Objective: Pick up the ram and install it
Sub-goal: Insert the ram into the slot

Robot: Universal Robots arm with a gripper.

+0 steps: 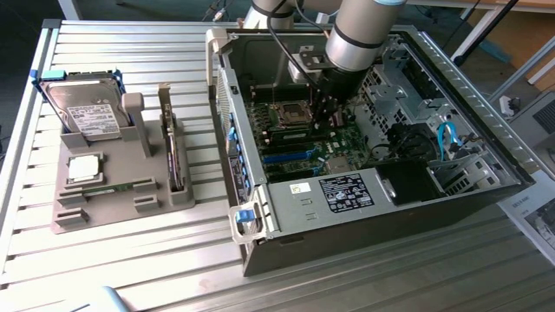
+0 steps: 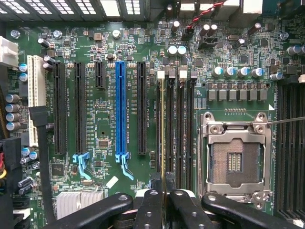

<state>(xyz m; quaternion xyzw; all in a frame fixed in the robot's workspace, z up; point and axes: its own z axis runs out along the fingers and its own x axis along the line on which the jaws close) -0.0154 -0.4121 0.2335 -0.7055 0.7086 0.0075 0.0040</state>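
Observation:
In the wrist view the ram [image 2: 162, 133] shows edge-on as a thin pale line, standing along the first of the black memory slots [image 2: 181, 129] beside the open processor socket [image 2: 234, 160]. My gripper [image 2: 162, 193] is shut on the ram's near end, with its black fingers [image 2: 148, 205] pressed against both faces. Whether the stick is seated in the slot I cannot tell. In the exterior view the gripper [image 1: 328, 120] reaches down into the open computer case [image 1: 451, 195], just above the green motherboard [image 1: 303, 140].
The case walls, a drive cage [image 1: 390, 84] and blue cables [image 1: 446, 140] crowd the arm. A blue card slot [image 2: 121, 109] and black ones lie beside the memory slots. On the exterior view's left, a grey holder [image 1: 69, 218] carries a hard drive [image 1: 87, 114], a square silver chip [image 1: 84, 169] and a thin green strip [image 1: 111, 189].

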